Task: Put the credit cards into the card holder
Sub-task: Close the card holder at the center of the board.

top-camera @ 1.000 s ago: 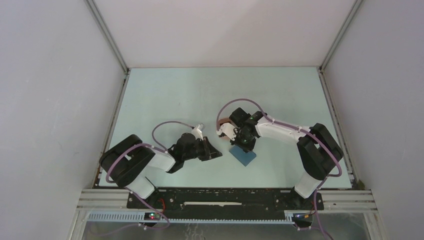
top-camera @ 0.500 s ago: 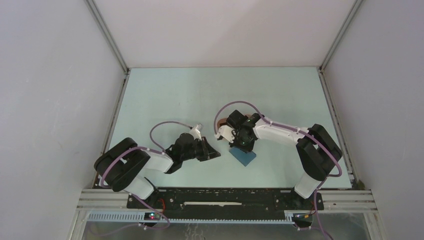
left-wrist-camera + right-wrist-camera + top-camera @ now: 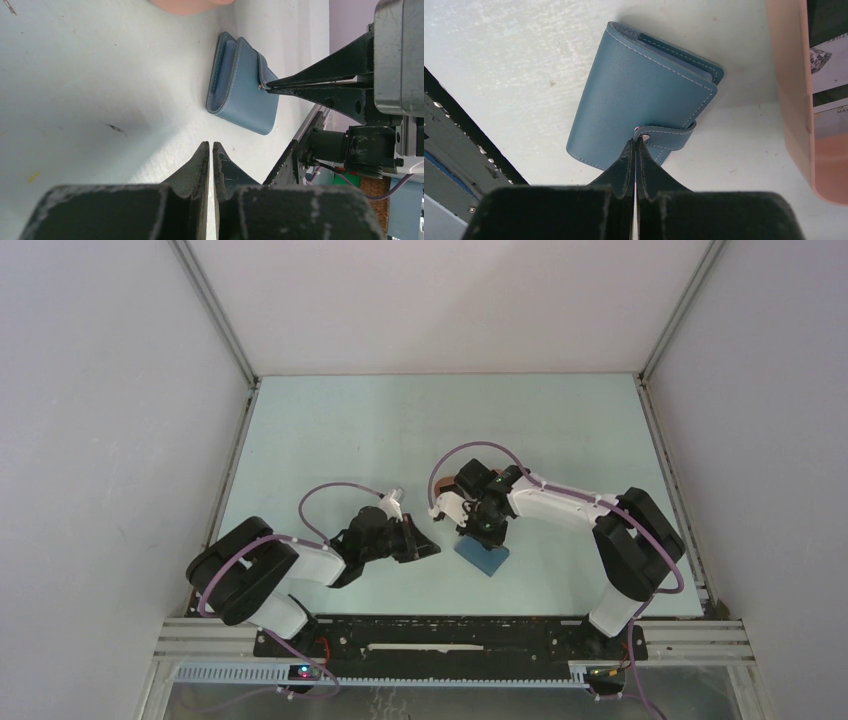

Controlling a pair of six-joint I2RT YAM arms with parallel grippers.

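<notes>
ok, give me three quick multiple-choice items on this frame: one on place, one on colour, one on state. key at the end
1. The tips of the right gripper are:
A. hanging in the air, touching nothing
B. at the snap tab of the card holder
C. out of every view

2. The card holder is:
A. black
B. red
C. blue

3. The card holder lies:
A. folded shut, tab wrapped over its edge
B. spread open, slots up
C. standing on end

Key:
1 B, the right wrist view shows the closed tips meeting on the tab.
2 C, it reads blue in all three views.
3 A, both wrist views show its halves stacked together on the table.
</notes>
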